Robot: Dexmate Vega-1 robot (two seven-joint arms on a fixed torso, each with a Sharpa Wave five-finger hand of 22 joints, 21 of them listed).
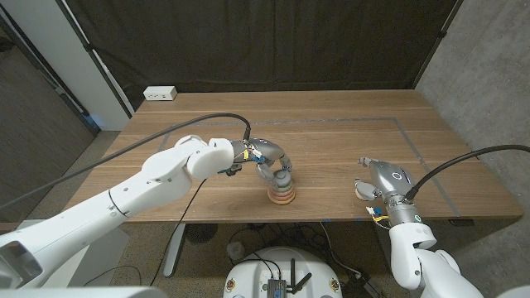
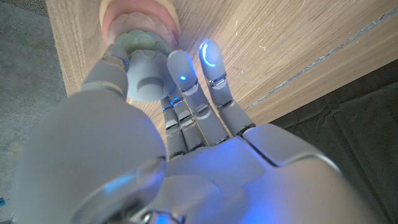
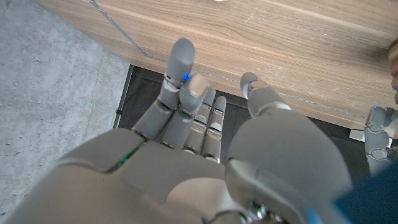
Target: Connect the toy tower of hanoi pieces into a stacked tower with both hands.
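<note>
1 tower stands upright near the table's front edge, its grey cap pinched by the left hand from above; the right hand, empty and loosely spread, waits well apart.

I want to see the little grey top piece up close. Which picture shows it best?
The left wrist view: the grey top piece is big and close there, with the left hand holding it. In the head view it is tiny on the tower. I cannot make it out in the right wrist view.
</note>
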